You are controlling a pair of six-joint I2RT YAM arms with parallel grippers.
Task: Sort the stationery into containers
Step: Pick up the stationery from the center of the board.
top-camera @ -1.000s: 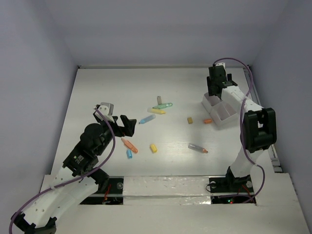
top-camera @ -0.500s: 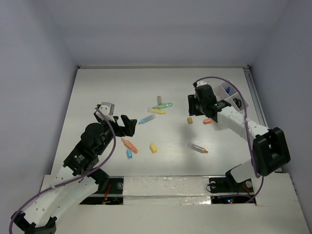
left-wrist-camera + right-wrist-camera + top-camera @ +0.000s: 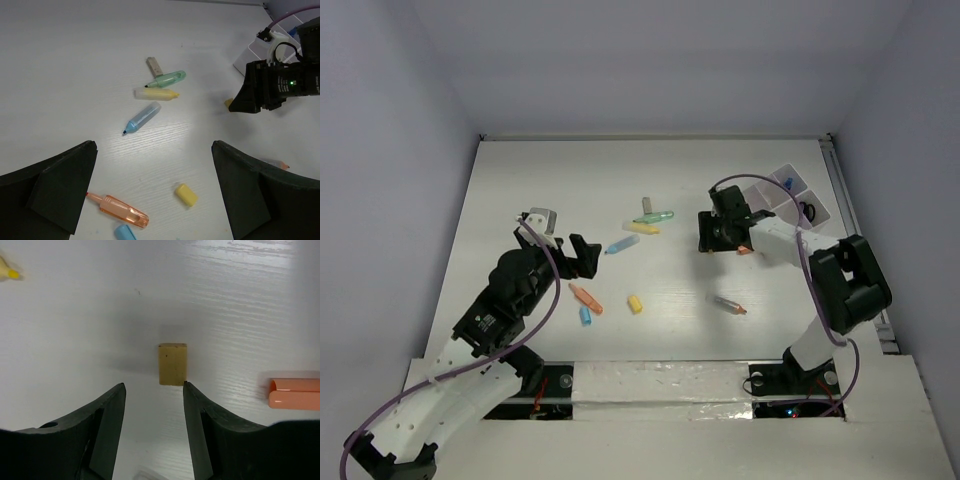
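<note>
Stationery lies loose on the white table. The piece in hand is a small tan block [image 3: 173,364], an eraser or stubby cap by its look, lying flat just ahead of the right pincer [image 3: 153,389]. That pincer stands partway open and holds nothing. Its two black fingers point down with the gap lined up on the block, which sits just beyond the fingertips, not yet between them. The narrowed gap seems chosen for so small a piece, wide enough to pass either side of it.

To the right of this pincer, apart from the block, lies an orange cap [image 3: 295,393]. It is clear of both fingers, so closing here should take the block alone. Behind the pincer, back along its own arm in the overhead view, sits the divided clear tray [image 3: 818,192]. It has a blue piece [image 3: 788,183] in one compartment and something dark in another. I judge that a short carry.

The left pincer [image 3: 153,147] is spread as wide as it goes, empty, and held above the table. Ahead of it lie a blue highlighter [image 3: 142,117], a yellow highlighter [image 3: 156,93] and a green highlighter [image 3: 167,79], close together. Nearer, almost under it, are an orange highlighter [image 3: 120,210] and a yellow cap [image 3: 186,194]. Its high, wide stance reads as waiting over its own share, well apart from the right pincer, so the arms do not cross.
</note>
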